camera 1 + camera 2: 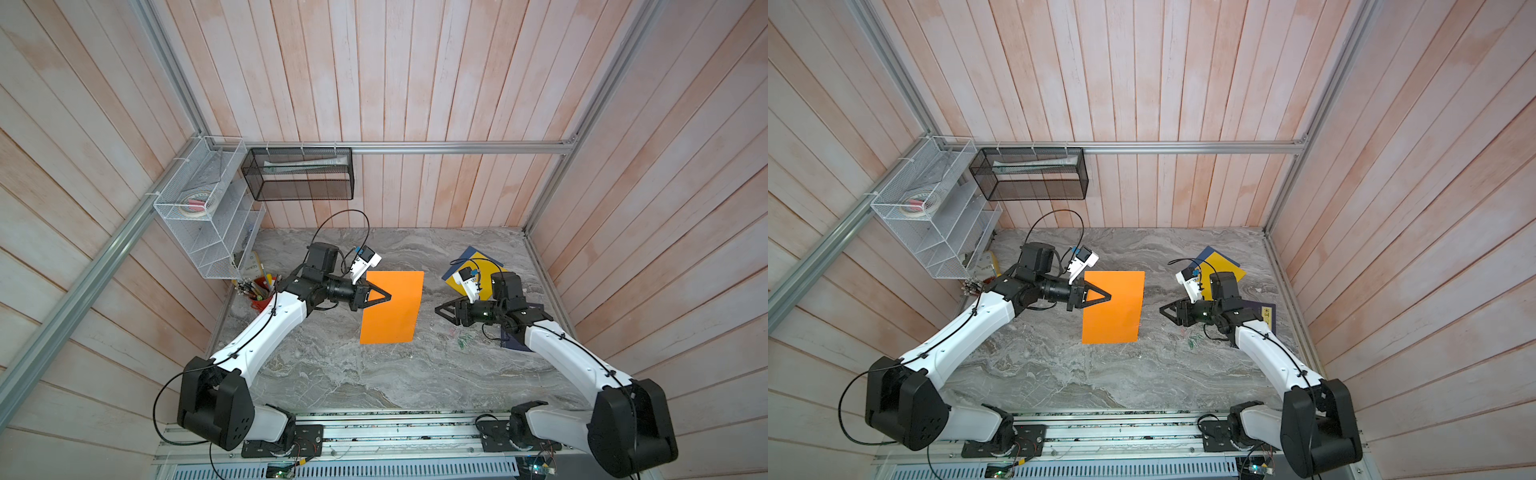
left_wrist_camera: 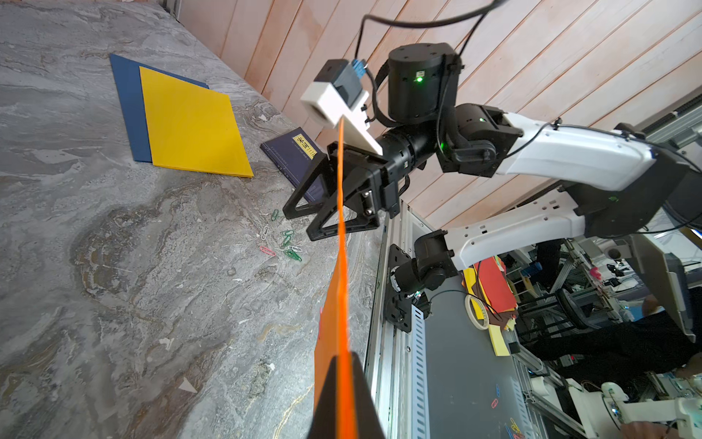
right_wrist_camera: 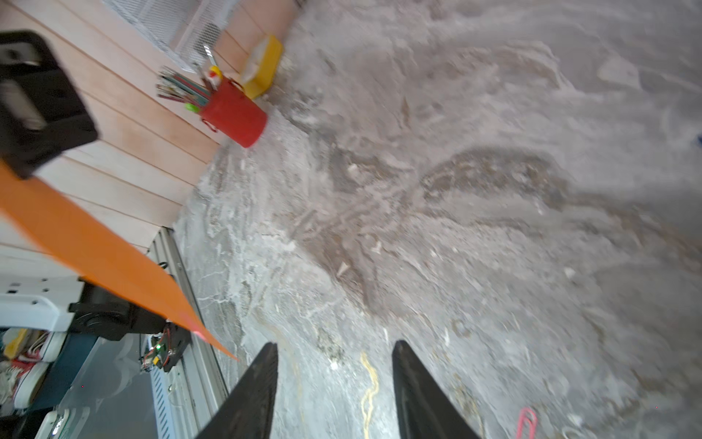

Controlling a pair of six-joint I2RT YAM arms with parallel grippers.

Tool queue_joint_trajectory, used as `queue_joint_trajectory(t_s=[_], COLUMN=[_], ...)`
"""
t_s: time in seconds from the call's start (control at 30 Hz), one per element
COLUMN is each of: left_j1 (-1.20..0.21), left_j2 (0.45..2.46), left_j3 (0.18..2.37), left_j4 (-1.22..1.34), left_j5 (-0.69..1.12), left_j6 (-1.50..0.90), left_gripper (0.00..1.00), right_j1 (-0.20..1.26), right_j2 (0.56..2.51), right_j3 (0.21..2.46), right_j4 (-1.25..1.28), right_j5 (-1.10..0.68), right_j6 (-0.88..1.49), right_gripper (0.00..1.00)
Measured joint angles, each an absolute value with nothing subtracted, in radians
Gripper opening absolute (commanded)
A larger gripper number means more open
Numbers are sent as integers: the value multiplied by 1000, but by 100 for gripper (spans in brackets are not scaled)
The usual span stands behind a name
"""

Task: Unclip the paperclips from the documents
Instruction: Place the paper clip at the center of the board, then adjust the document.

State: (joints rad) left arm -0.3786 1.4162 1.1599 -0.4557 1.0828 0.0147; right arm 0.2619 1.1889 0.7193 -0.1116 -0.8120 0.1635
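Note:
My left gripper (image 1: 388, 297) (image 1: 1109, 297) (image 2: 343, 359) is shut on the left edge of the orange document (image 1: 392, 307) (image 1: 1115, 307) (image 2: 342, 247) (image 3: 95, 247) and holds it above the table. A small pink mark (image 3: 197, 334) shows near the sheet's near right corner. My right gripper (image 1: 438, 309) (image 1: 1162, 309) (image 2: 300, 224) (image 3: 335, 344) hangs open and empty just right of the sheet, not touching it. Several loose paperclips (image 1: 462, 340) (image 1: 1192, 343) (image 2: 285, 243) lie on the table below it, a pink one (image 3: 526, 422) among them. The yellow document (image 1: 1223, 266) (image 2: 190, 121) lies on the dark blue one (image 2: 129, 106) at the back right.
A navy book with a gold label (image 1: 1266, 316) (image 2: 292, 156) lies under my right arm. A red pen cup (image 1: 262, 299) (image 3: 235, 118) and a yellow box (image 3: 264, 68) stand by the left wall. A white wire rack (image 1: 199, 208) and a black mesh basket (image 1: 299, 174) hang on the walls.

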Motion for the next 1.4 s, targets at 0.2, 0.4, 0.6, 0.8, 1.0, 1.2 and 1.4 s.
queue_joint_trajectory(t_s=[0.2,0.4,0.6,0.8,1.0,1.2,1.4], left_j1=[-379,-391,-417,-433,-440,-440,-440], left_j2=[1418,1428,1457,1477,1503,1510,1518], left_j3=[1160,1166,1200,1230,1238,1241,1250], left_j4=[-452,-433,-426,-404,-392,-369,-358], left_j5=[1104,1126,1140,1155,1160,1164,1168], left_j6=[12,1,-4,-12,-13,-24,-28], left_gripper=[0,0,0,0,0,0,0], right_j1=[289,327,359,366,367,373,373], right_j2=[1117,1131,1188,1235,1269,1303,1315], right_j3=[659,643,644,644,644,644,644], right_j4=[66,224,313,386,521,612,638], right_j5=[-937,-1026,-1068,-1093,-1139,-1176,-1184], right_j6=[207,256,272,299,377,445,475], right_gripper=[57,59,59,57,45,25,8])
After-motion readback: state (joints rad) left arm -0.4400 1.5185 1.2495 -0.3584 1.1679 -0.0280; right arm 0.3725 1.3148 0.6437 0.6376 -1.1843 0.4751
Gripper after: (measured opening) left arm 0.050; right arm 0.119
